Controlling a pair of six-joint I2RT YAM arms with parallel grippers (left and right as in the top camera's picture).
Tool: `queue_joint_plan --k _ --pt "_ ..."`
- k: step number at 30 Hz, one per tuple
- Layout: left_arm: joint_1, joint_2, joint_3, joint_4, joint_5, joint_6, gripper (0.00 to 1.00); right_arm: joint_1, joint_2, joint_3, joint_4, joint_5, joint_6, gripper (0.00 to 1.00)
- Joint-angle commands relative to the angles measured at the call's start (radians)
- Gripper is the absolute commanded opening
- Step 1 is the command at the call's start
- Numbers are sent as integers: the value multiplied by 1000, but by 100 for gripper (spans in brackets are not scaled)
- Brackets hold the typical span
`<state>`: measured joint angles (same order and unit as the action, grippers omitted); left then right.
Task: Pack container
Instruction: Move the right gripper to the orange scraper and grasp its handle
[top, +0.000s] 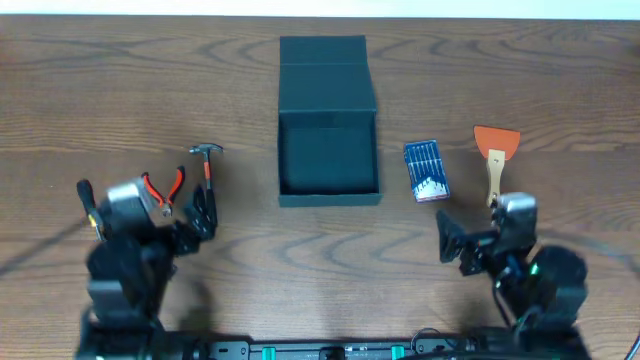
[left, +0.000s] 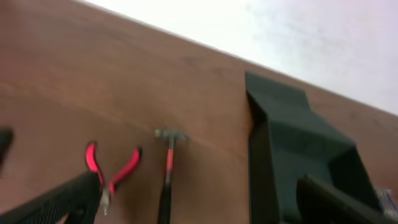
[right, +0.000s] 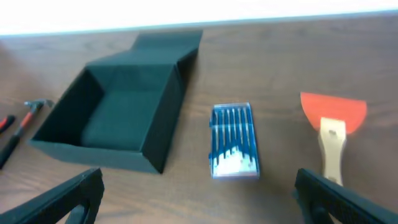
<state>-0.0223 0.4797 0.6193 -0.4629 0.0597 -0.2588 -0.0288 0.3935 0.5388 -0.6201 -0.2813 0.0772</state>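
**Container open at mid-table; both pincers wide**

The container (top: 328, 160) stood at the table's centre, its flap lid laid back toward the far edge. On its left lay a hammer (top: 207, 168) with red-handled pliers (top: 166, 187) just beside it. On its right lay a blue tool case (top: 426, 171), then an orange-bladed scraper (top: 495, 150). The left gripper (top: 198, 225) sat near the hammer's handle end, jaws spread wide and holding nothing. The right gripper (top: 456, 249) sat near the scraper's handle, equally wide and holding nothing.

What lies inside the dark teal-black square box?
The matte dark teal-black square box shows only its bare floor; no tool lies inside. Its lid is folded back, covering nothing.
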Motion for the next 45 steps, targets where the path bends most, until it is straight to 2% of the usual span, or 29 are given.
queue_joint_plan --k 1,5,10,14,19,26,28,31,33,38,41,45 --pt "5 205 199 -75 -16 121 98 -7 212 183 -89 31 -48 99" --pt "11 426 383 -162 -16 211 98 -7 453 405 -216 18 -108 99" --pt "60 644 514 -216 10 218 98 -8 628 577 -373 -41 -90 99" --pt "107 745 539 -222 64 218 98 -45 743 644 -433 -38 -80 99" --pt "146 795 539 -225 62 218 98 -183 927 721 -476 -14 -56 99" --pt "163 802 538 -218 60 218 98 -325 1123 750 -393 16 -89 99" --pt "163 802 537 -218 60 218 98 -340 1167 749 -365 16 -132 91" --pt "163 802 537 -218 60 218 98 -343 1228 749 -306 18 -174 91" --pt "163 802 537 -218 60 218 99 -343 1268 749 -255 51 -177 99" --pt "163 801 537 -218 60 218 98 -343 1374 749 -107 102 -175 99" --pt "163 802 537 -218 60 218 98 -333 1430 749 -78 59 -175 95" --pt "163 802 537 -218 60 218 98 -317 1509 749 -63 60 -175 93"
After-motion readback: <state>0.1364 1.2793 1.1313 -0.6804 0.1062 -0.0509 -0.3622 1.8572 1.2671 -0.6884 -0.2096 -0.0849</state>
